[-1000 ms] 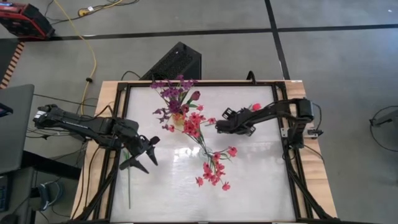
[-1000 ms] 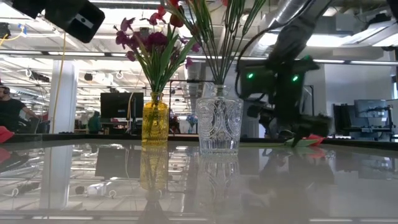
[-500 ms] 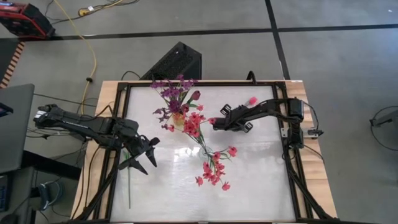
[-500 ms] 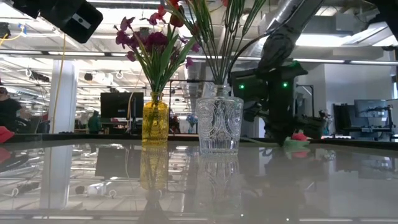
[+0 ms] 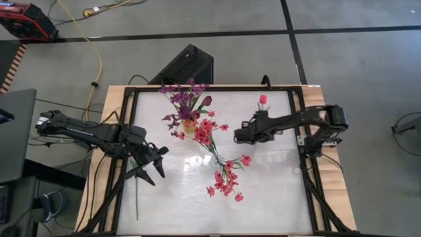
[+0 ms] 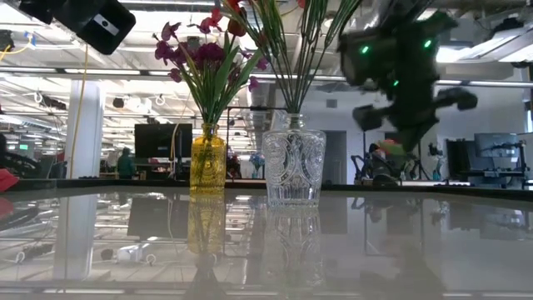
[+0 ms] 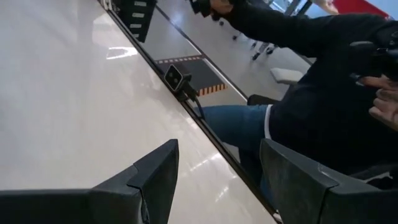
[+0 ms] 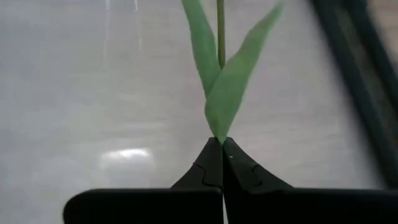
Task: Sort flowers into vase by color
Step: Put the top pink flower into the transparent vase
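A red tulip bud (image 5: 263, 100) on a thin green stalk (image 8: 219, 31) with two leaves is held by my right gripper (image 8: 221, 144), which is shut on it above the table's far right part. In the low view the tulip (image 6: 386, 152) hangs well above the tabletop. Purple sprigs (image 5: 182, 99) stand in a yellow vase (image 6: 208, 162). Red-pink sprigs (image 5: 225, 179) stand in a clear cut-glass vase (image 6: 293, 167) beside it. My left gripper (image 5: 152, 166) waits open over the table's left side, with nothing between its fingers (image 7: 155, 180). My right gripper pinches the tulip's stalk between its two fingertips, right where the two leaves (image 8: 219, 118) spring from it. The stalk runs on straight ahead of the fingers, with the bud toward the table's far edge. The whole flower is lifted clear of the table.
A thin green stalk (image 5: 136, 194) lies along the table's left edge, near my left gripper. The yellow vase stands in the far half, left of the middle, and the clear vase stands nearer, at about the table's centre. A seated person (image 7: 323, 99) is just beyond the table's edge in the left wrist view.
My right gripper has taken the tulip up off the table, where it lay a second ago, and has risen well above the tabletop. The bud now points toward the far edge and sits farther that way than before.
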{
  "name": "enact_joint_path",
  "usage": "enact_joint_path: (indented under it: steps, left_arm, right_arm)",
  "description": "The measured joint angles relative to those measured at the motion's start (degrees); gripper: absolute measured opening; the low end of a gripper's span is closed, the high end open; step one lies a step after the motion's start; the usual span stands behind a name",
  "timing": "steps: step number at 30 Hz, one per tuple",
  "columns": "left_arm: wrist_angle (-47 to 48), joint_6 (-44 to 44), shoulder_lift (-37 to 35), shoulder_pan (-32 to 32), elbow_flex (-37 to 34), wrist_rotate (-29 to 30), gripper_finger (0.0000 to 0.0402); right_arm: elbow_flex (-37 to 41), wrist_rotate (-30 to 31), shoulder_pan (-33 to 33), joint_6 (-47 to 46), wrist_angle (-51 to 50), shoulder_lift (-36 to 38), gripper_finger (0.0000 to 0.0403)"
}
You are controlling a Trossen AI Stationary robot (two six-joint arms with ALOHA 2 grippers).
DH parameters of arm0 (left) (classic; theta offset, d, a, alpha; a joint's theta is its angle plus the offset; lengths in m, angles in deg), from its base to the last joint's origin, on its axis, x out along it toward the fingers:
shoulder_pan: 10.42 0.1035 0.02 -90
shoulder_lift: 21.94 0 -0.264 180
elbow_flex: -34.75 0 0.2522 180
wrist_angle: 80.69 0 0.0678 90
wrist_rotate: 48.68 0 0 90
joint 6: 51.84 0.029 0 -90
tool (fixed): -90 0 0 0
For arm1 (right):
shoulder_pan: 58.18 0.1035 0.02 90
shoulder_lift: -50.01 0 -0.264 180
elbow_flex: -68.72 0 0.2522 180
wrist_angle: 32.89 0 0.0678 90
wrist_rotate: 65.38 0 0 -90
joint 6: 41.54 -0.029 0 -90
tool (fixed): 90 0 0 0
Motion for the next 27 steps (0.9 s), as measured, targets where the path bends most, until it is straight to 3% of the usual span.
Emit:
enact_joint_path:
  steps: [8, 15, 21, 23, 27]
  left_arm:
    - [-2.6, -1.6, 0.0, 0.0, 0.0, 4.9, 0.0215]
    - [-4.6, -3.1, 0.0, 0.0, 0.0, 11.2, 0.0215]
    - [-7.9, -3.4, 0.0, 0.0, 0.0, 16.0, 0.0215]
    - [-9.5, -3.4, 0.0, 0.0, 0.0, 17.1, 0.0215]
    - [-12.5, -3.5, 0.0, 0.0, 0.0, 19.3, 0.0215]
  right_arm:
    - [0.0, 3.7, 5.5, 15.0, -1.2, 10.9, 0.0017]
    - [0.4, 28.3, 21.3, 17.8, 7.6, 19.7, 0.0017]
    - [2.8, 46.3, 34.2, 26.0, 19.4, 21.2, 0.0017]
    - [2.7, 49.2, 36.3, 26.0, 21.0, 20.3, 0.0017]
    - [2.8, 49.2, 36.7, 25.9, 21.9, 18.8, 0.0017]
